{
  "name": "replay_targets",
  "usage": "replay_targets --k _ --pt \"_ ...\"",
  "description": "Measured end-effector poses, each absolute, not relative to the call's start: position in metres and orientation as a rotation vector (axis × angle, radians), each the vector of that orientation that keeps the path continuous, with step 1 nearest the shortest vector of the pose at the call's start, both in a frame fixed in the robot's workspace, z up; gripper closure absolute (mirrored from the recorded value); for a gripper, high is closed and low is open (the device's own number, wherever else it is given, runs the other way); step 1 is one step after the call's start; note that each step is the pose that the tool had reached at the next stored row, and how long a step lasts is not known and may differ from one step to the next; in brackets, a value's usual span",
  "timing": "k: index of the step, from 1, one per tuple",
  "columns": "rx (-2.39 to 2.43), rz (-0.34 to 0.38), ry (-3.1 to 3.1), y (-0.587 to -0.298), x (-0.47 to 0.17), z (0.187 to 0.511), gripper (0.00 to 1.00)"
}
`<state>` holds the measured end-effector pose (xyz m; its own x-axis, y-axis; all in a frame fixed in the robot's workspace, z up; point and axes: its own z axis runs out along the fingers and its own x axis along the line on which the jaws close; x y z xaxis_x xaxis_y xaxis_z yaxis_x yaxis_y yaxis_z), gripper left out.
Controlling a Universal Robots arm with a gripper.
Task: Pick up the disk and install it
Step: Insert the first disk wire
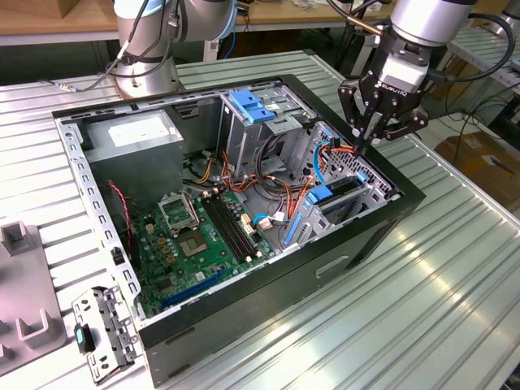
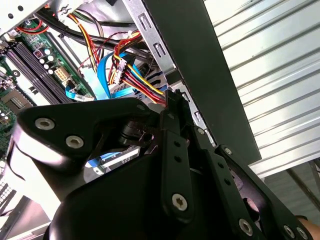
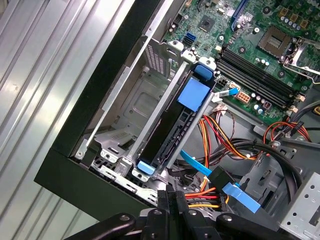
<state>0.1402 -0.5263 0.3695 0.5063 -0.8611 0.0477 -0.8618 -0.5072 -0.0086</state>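
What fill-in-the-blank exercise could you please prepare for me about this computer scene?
1. The disk stands on edge inside the computer ____.
2. Its carrier rail is coloured ____.
3. The claw, beside the coloured cables, is ____, not open.
4. The motherboard is coloured ____.
Missing words: case; blue; shut; green.

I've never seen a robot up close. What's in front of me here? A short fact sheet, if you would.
Setting: open black metal computer case on a ribbed silver metal table
Robot hand: black, fingers closed together, over the case's drive-bay corner
Disk: on edge, in a bright blue plastic carrier, seated in the grey metal bay
Nearest the hand: red, orange and yellow wires
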Motion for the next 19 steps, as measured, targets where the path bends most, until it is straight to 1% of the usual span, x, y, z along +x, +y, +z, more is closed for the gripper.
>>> replay_targets --k 9,19 --pt "2.694 0.071 -1.582 -0.5263 0.1402 0.3694 0.83" --pt "2.536 0.068 -1.818 -0.5262 0.1402 0.3677 0.83"
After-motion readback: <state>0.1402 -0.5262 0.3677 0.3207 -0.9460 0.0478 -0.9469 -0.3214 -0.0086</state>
